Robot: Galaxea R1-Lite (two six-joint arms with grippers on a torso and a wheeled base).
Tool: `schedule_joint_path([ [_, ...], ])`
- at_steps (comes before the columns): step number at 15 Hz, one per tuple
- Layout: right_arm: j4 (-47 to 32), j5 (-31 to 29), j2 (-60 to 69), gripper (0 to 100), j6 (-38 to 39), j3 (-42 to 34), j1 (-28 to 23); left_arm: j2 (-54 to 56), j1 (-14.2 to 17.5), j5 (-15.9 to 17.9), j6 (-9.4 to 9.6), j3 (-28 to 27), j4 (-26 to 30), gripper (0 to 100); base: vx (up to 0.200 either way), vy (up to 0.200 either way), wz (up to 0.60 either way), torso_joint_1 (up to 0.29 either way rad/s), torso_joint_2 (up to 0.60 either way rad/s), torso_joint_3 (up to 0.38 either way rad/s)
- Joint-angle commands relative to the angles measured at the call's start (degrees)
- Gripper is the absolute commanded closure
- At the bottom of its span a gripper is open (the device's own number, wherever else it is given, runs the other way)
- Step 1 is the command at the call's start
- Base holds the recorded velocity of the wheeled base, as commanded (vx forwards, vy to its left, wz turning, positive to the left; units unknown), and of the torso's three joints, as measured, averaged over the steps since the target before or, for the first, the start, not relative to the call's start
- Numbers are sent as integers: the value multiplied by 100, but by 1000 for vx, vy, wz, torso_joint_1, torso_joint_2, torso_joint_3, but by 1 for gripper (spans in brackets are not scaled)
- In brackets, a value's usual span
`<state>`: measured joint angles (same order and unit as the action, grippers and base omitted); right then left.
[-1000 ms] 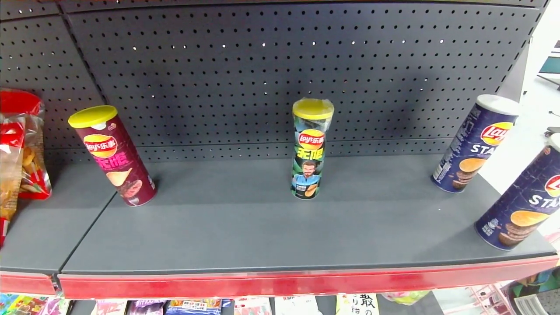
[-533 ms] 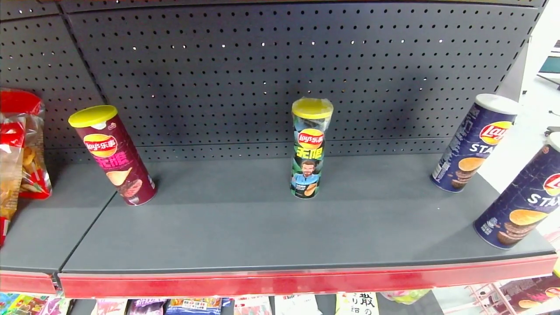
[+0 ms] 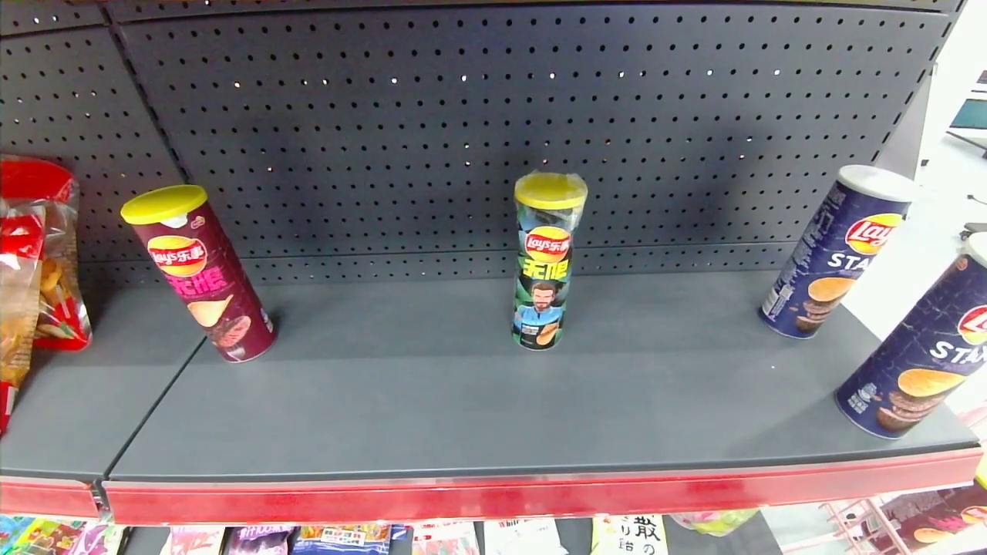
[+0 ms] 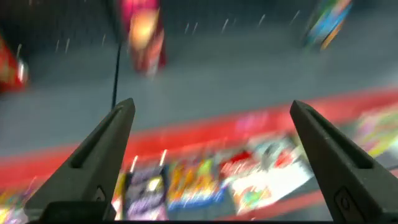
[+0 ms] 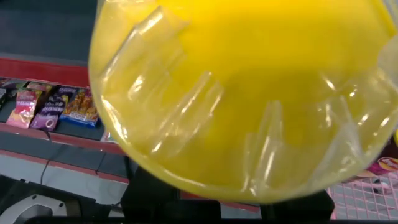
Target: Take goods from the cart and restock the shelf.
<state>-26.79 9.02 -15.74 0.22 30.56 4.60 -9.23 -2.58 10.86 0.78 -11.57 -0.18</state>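
Standing upright on the grey shelf (image 3: 463,401) are a maroon can (image 3: 202,277) toward its left, a green can (image 3: 546,262) at the middle near the pegboard back, and two blue cans (image 3: 837,254) (image 3: 917,362) at its right end, one behind the other. Snack bags (image 3: 31,254) sit on the adjoining shelf section to the left. The left gripper (image 4: 211,104) hangs before the shelf's red front edge, claw wide apart and empty. A yellow-lidded can (image 5: 242,93) (lid under clear wrap) sits right against the right gripper (image 5: 230,208); whether that claw is clamped on it, I cannot tell.
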Motion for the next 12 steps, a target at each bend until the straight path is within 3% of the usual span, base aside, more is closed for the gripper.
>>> schedule_joint_path([
  [1,8,3,-43,100,22,-15,24,-3771,-700,1252,-25,-3071,-105,0,0,0,0,0,0,0],
  [2,16,3,-52,100,84,-15,24,-4272,-770,1436,555,-2948,-149,0,0,0,0,0,0,0],
  [3,16,3,-52,100,84,-24,24,-4711,-823,1586,801,-2895,-316,0,0,0,0,0,0,0],
  [4,25,3,-61,100,84,-24,24,-5203,-937,1885,836,-2921,-667,0,0,0,0,0,0,0],
  [5,34,3,-114,100,84,-15,24,-6249,-1192,2579,854,-3194,-1590,0,0,0,0,0,0,0],
  [8,52,3,-219,100,84,2,24,-7603,-1702,2728,871,-4178,-1792,0,0,0,0,0,0,0],
  [10,60,12,-298,100,92,11,33,-8191,-2018,2728,906,-4538,-1819,0,0,0,0,0,0,0],
  [12,52,21,-307,100,92,-6,33,-8868,-2159,2737,1170,-4969,-1915,0,0,0,0,0,0,0],
])
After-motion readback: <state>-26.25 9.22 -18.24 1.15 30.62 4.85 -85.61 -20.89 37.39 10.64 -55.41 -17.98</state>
